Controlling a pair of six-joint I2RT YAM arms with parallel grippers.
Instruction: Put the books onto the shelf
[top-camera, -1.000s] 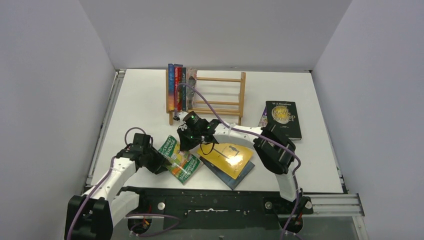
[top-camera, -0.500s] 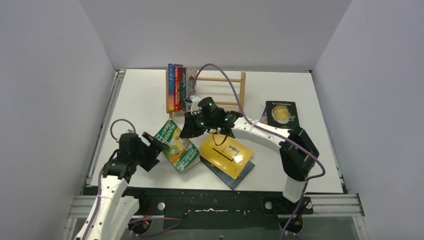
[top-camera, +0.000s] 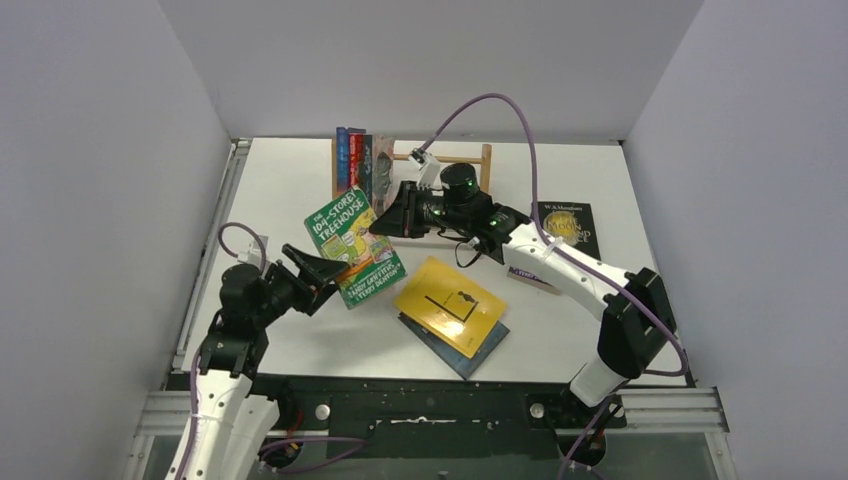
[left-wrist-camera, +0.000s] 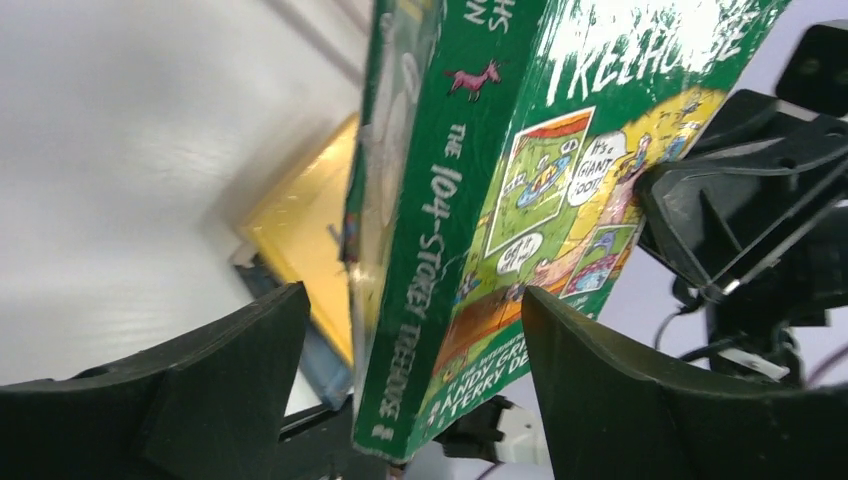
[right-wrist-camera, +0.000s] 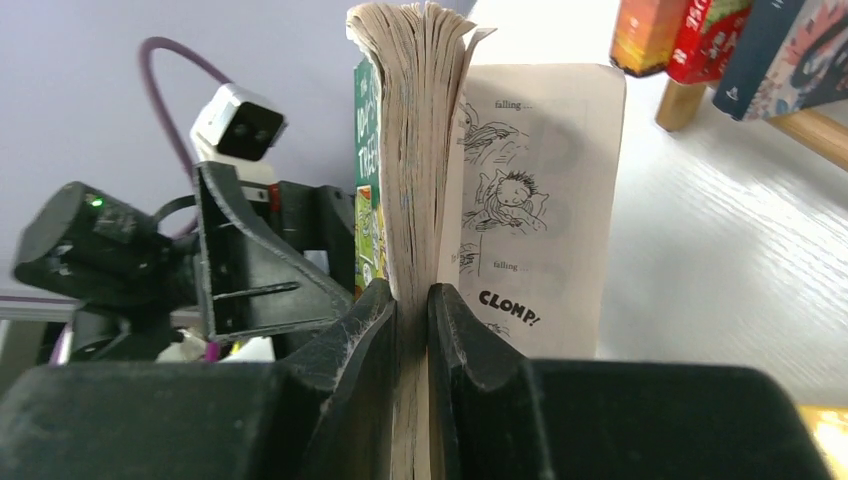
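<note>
My right gripper is shut on the page edge of a green cartoon book, holding it up off the table on edge, with one page fanned loose. The left gripper is open, its fingers either side of the book's lower spine corner with gaps on both sides. At the back stands the wooden shelf, several books upright at its left end. A yellow book lies on a blue one.
A dark book with a gold disc lies at the right, and a purple one shows under the right forearm. The right arm's purple cable arches above the shelf. White walls close in the back and both sides.
The right gripper has lifted the green book off the table and carried it back toward the shelf. The left gripper has opened, let go of the book and risen beside it.
</note>
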